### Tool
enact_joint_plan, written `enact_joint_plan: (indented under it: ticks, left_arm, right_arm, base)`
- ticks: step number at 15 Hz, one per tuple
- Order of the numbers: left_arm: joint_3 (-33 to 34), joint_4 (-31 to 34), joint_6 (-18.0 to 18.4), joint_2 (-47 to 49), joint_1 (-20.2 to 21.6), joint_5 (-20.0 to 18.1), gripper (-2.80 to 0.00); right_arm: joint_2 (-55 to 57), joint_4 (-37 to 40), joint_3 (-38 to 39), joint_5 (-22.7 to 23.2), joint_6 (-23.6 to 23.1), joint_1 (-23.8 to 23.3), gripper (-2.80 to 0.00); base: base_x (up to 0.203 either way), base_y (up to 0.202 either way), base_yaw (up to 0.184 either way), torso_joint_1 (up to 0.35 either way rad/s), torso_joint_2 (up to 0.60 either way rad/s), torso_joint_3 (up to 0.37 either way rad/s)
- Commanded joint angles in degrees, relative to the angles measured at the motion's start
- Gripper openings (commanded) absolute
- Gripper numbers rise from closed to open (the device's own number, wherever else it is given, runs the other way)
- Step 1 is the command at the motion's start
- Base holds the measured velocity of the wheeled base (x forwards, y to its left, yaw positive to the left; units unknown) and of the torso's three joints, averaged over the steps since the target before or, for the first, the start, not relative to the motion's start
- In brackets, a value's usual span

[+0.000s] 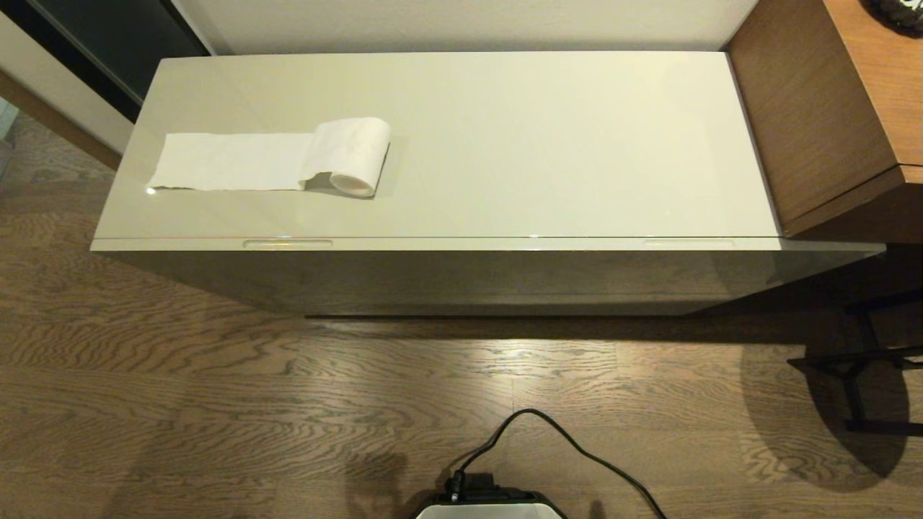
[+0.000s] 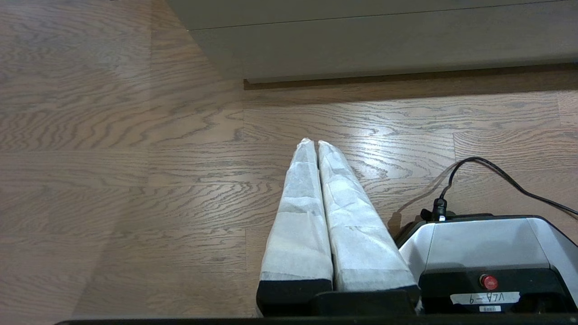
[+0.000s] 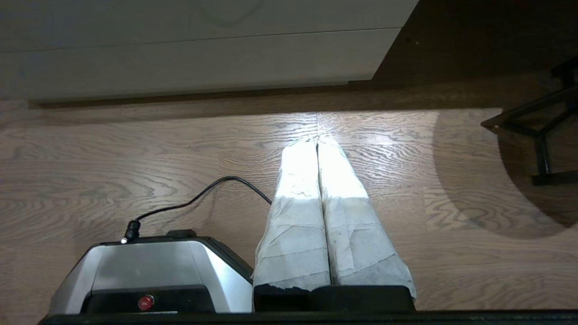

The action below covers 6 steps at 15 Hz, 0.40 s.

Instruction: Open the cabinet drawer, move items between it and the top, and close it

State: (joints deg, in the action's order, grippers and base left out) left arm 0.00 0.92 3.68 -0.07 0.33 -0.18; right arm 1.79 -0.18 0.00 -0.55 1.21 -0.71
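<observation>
This looks like a furnished room in a home or hotel. Brown wood-grain plank flooring (image 1: 216, 375) runs beneath both grippers, and ahead of them stands a long, low cabinet with a glossy cream-beige top (image 1: 541, 144). A white toilet-paper roll (image 1: 353, 155) with a loose tail lies on it. A brown wood-grain desk (image 1: 829, 108) adjoins the cabinet, beyond the right gripper's side.
</observation>
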Motion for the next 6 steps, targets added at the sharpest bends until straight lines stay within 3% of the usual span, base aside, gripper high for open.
enact_joint_plan:
  ticks: [1,6]
  left_arm:
    - [0.0,0.14,0.01,0.16,0.02,0.01,-2.8]
    - [0.0,0.05,0.01,0.16,0.02,0.01,-2.8]
  right_arm:
    - [0.23,0.62,-0.18,-0.07,-0.33,0.0,-2.8]
    - [0.14,0.01,0.0,0.02,0.46,0.0,-2.8]
  base:
    - [0.0,0.0,0.0,0.0,0.0,0.0]
    - [0.0,0.0,0.0,0.0,0.0,0.0]
